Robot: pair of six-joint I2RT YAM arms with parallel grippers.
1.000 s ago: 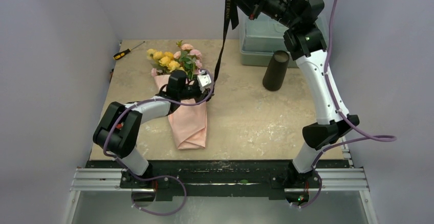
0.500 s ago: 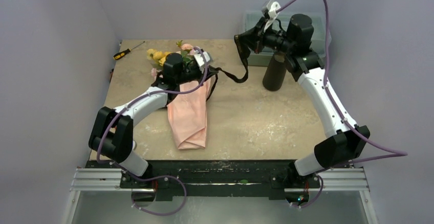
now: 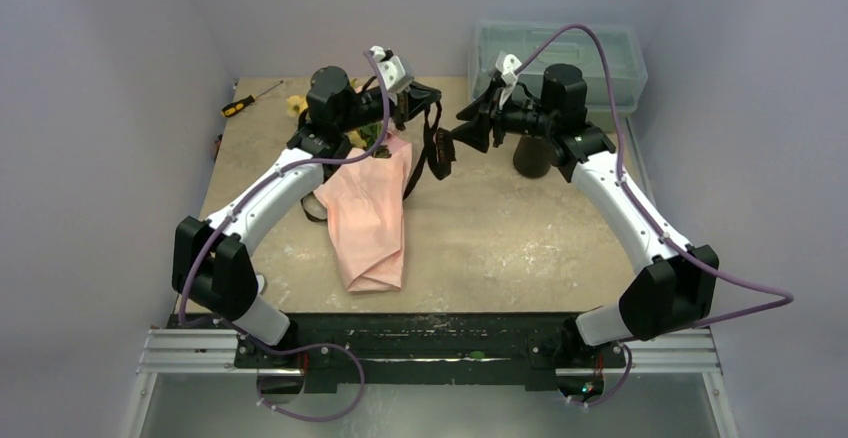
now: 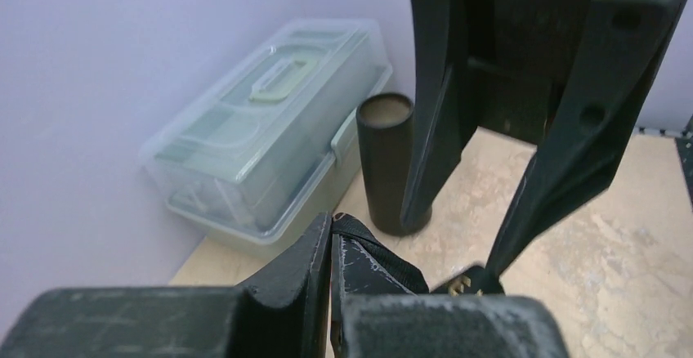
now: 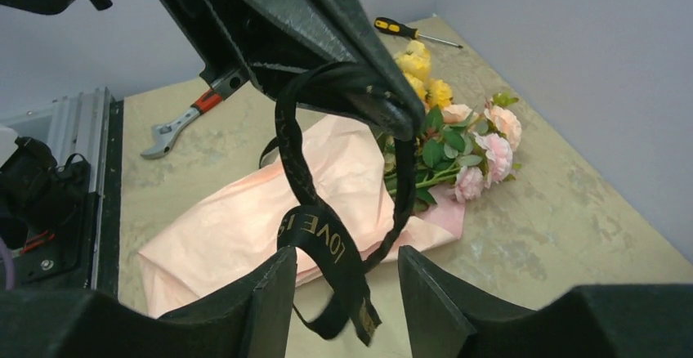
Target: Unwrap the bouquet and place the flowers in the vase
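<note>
A translucent grey-green plastic box [image 3: 560,48] with a lid and a top handle stood against the back wall in the upper right of the overhead view, at the far edge of the beige, marbled table [image 3: 500,238]. A screwdriver [image 3: 247,100] with a yellow-and-black handle lay near the table's upper left corner, and a red-handled wrench [image 5: 184,121] lay by the table's edge in the left part of the right wrist view. A metal rail [image 3: 450,353] ran across the bottom of the overhead view, with pale lilac walls [image 3: 100,108] on three sides.
</note>
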